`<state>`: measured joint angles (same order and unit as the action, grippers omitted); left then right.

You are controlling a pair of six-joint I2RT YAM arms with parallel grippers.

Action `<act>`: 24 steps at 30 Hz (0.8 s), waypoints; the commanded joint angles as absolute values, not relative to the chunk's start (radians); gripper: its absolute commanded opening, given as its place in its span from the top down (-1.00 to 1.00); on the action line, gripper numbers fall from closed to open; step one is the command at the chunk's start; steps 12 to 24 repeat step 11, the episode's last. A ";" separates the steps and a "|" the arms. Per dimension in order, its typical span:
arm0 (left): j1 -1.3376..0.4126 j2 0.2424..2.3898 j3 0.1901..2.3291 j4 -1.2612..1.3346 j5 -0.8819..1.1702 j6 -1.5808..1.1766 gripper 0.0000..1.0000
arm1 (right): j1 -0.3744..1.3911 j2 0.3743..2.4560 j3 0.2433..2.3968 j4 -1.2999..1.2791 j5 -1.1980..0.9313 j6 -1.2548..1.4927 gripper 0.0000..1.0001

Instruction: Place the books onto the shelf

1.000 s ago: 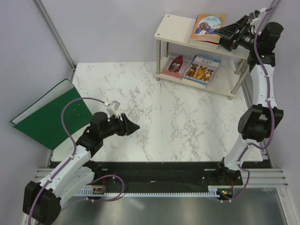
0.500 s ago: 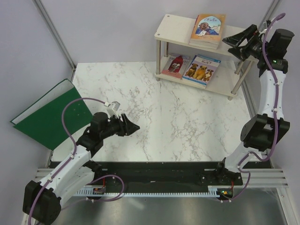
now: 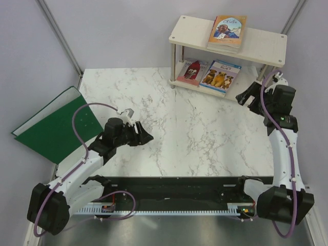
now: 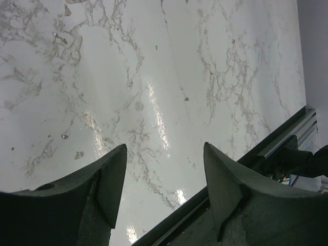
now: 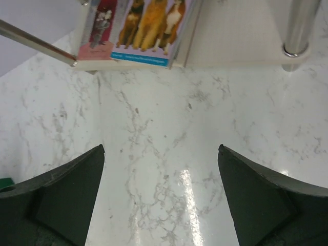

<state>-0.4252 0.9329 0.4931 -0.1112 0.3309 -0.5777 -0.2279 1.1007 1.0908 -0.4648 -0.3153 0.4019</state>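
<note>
The shelf (image 3: 264, 42) stands at the table's far right corner. A stack of books (image 3: 227, 31) with a tan cover on top lies on its upper board. On the lower board lie a red figure book (image 3: 191, 72) and a brown dogs book (image 3: 220, 76), the dogs book (image 5: 154, 25) also showing at the top of the right wrist view. My right gripper (image 3: 246, 97) is open and empty, well above the table beside the shelf's near right leg (image 5: 300, 28). My left gripper (image 3: 146, 135) hovers open and empty over the marble near the table's left side.
A large green folder (image 3: 54, 125) lies at the left, overhanging the table's edge. The marble tabletop (image 3: 195, 133) spreads between the arms. A black rail (image 4: 266, 154) runs along the near edge. Grey walls and a metal post (image 3: 56, 31) bound the back left.
My right arm has drawn back from the shelf's upper board and dropped lower beside the shelf. The left gripper has shifted slightly right and its jaws have widened a little.
</note>
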 commanded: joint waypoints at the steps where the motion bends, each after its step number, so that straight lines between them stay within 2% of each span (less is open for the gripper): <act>1: -0.428 1.002 0.595 -0.124 0.285 -0.506 -0.36 | -0.203 0.996 0.968 -0.356 -0.161 0.362 -0.96; 11: -0.428 1.170 0.779 -0.185 0.278 -0.439 -0.32 | -0.143 0.931 0.824 -0.262 -0.204 0.357 -0.96; 24: -0.428 1.170 0.779 -0.185 0.278 -0.439 -0.32 | -0.143 0.931 0.824 -0.262 -0.204 0.357 -0.96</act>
